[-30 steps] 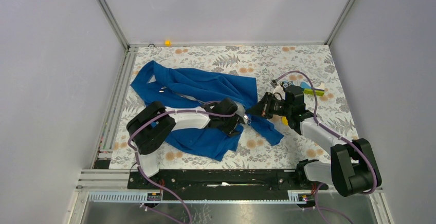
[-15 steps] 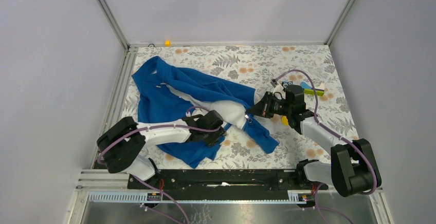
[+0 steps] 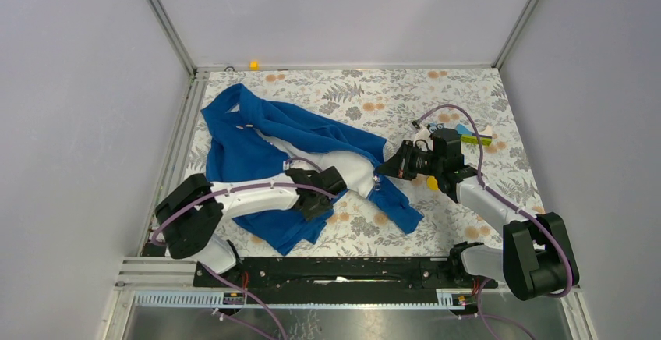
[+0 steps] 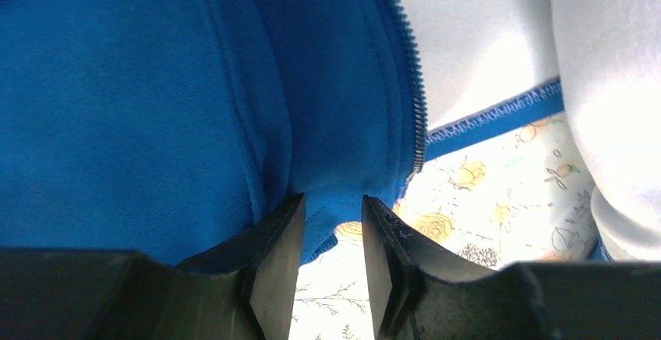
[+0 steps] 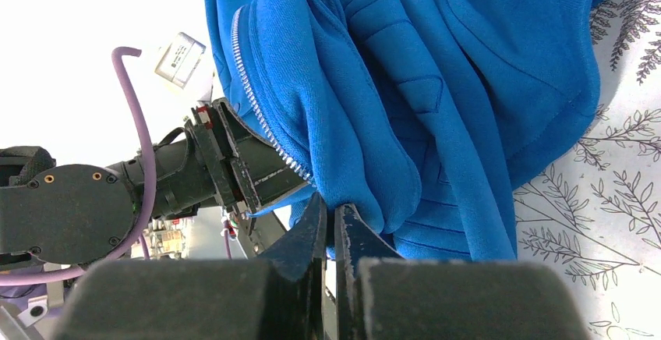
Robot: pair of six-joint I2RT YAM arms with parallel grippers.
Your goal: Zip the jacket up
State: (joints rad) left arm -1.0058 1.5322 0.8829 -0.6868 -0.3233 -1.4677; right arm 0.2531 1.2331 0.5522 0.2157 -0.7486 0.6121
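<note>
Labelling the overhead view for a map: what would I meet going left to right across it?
Left arm's elbow → left fingers → right fingers → small yellow piece → yellow-green item → right arm's elbow. The jacket spans too widely to place.

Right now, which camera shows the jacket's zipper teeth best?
The left wrist view: the zipper teeth run close and sharp along the jacket's blue edge. The right wrist view shows teeth too, but smaller. From the top view, the teeth are too small to make out.

Silvery speck (image 3: 376, 178), perhaps zipper pull
</note>
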